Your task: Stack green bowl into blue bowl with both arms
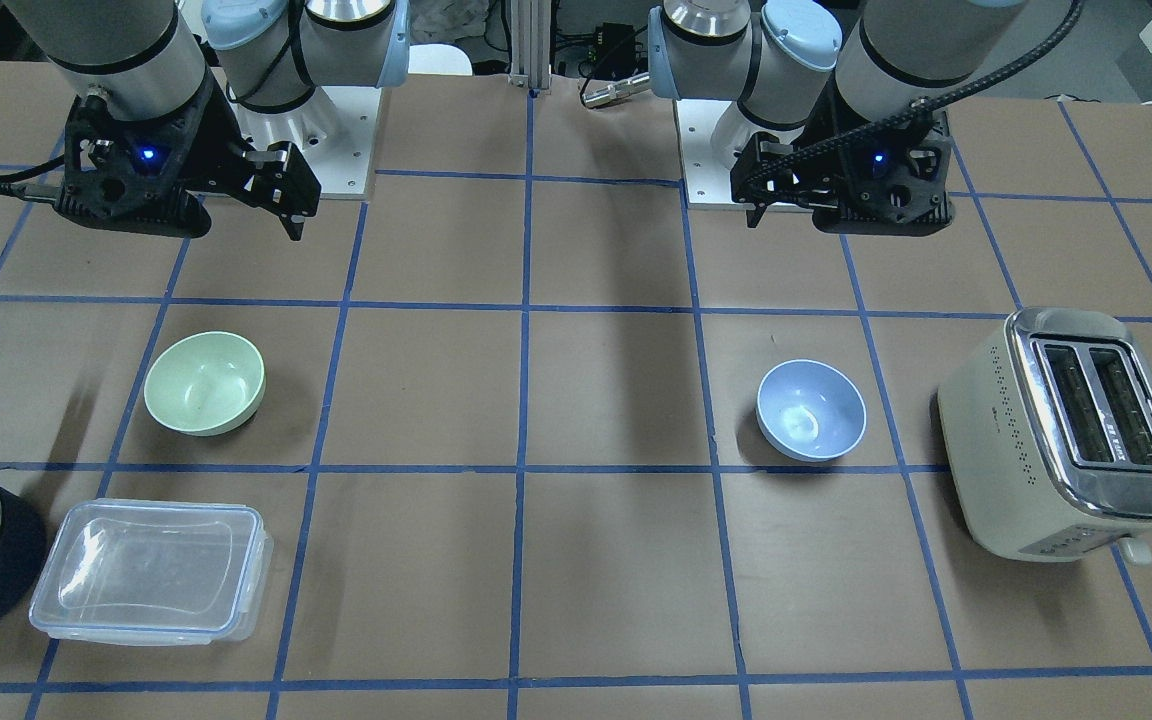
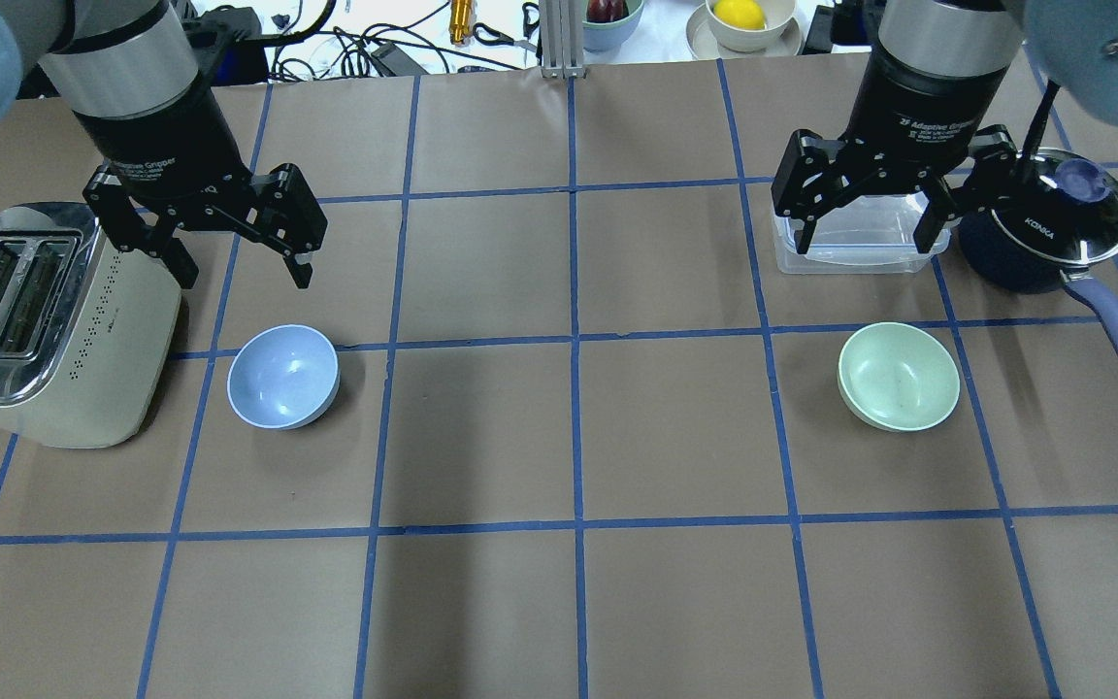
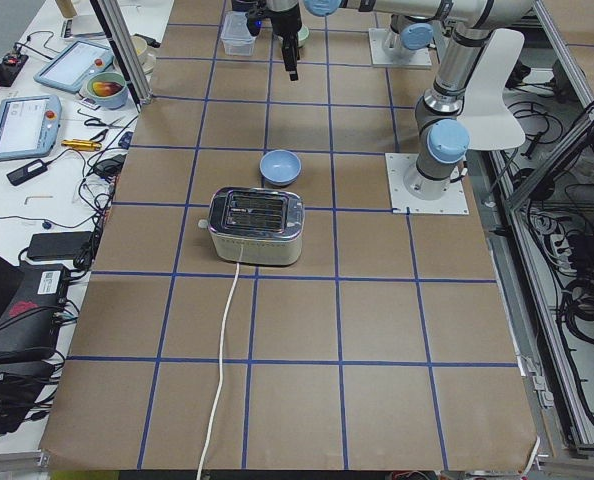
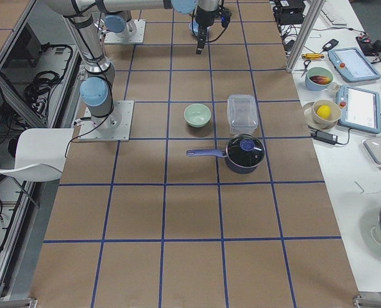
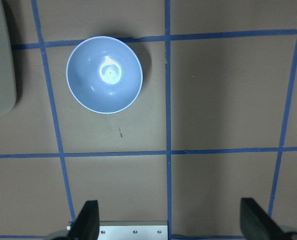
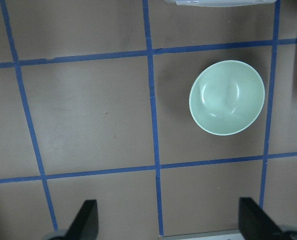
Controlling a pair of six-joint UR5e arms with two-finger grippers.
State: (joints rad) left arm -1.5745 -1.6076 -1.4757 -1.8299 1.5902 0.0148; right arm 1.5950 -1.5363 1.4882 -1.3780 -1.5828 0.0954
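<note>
In the overhead view, the green bowl sits on the counter at about 5 o'clock from the right gripper. The blue bowl sits well apart from it, at 5 o'clock from the left gripper. Both grippers hover high with jaws spread wide and empty. The likeliest trouble is a rim pinch slipping on the smooth green bowl, or a finger nudging it so it skids. The container at 12 o'clock and the pan at 1 o'clock crowd that approach. The toaster stands at 9 o'clock, near the blue bowl, so the left fingers could clip it. An off-centre release could tip the blue bowl.
</note>
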